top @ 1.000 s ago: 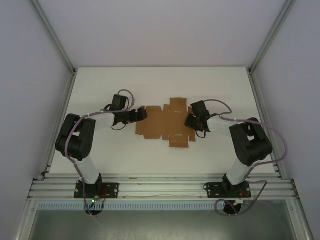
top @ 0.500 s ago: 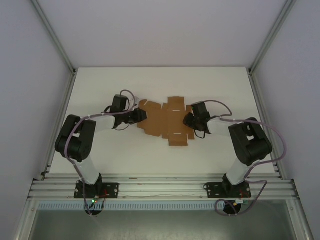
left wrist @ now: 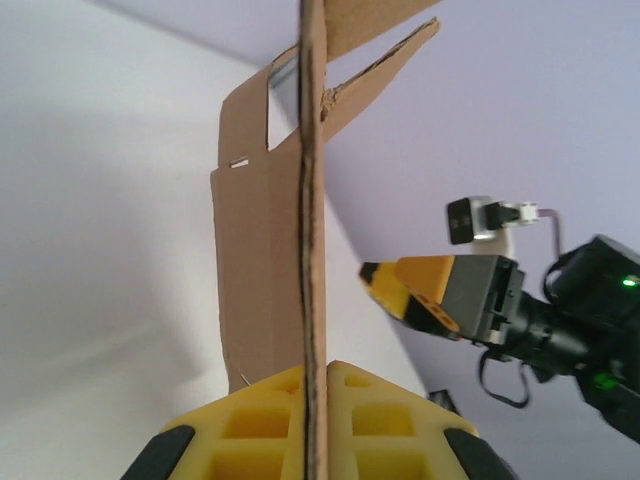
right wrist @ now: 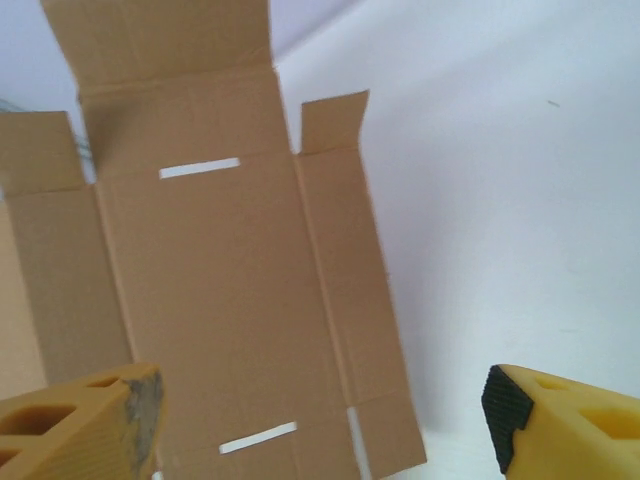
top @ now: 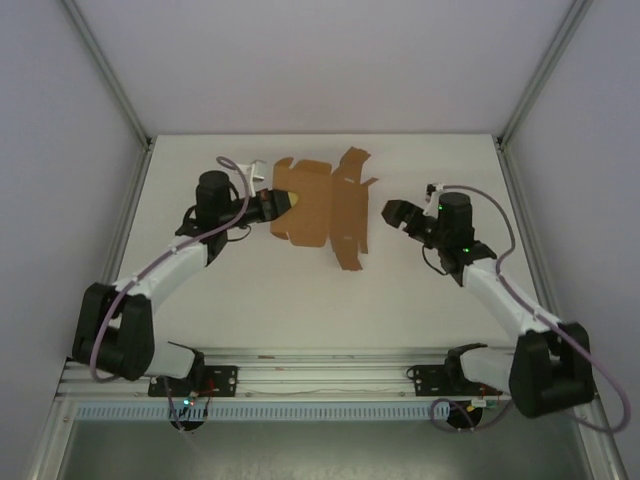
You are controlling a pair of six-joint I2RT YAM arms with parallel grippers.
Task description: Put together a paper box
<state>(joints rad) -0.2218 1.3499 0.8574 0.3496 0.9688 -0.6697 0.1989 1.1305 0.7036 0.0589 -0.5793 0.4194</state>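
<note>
The paper box is a flat brown die-cut sheet with flaps and slits, held up off the white table and tilted. My left gripper is shut on its left edge. In the left wrist view the sheet runs edge-on between the yellow pads of the left gripper. My right gripper hangs open to the right of the sheet, apart from it, and also appears past the sheet as the yellow-fingered right gripper. From the right wrist, the sheet faces the open right gripper, with nothing between the fingers.
The white table lies beneath, with grey enclosure walls at the back and both sides. An aluminium rail carrying both arm bases runs along the near edge.
The left gripper shut on the sheet's left edge and lifted it away from the table. The right gripper opened, let the sheet go and drew back to the right.
</note>
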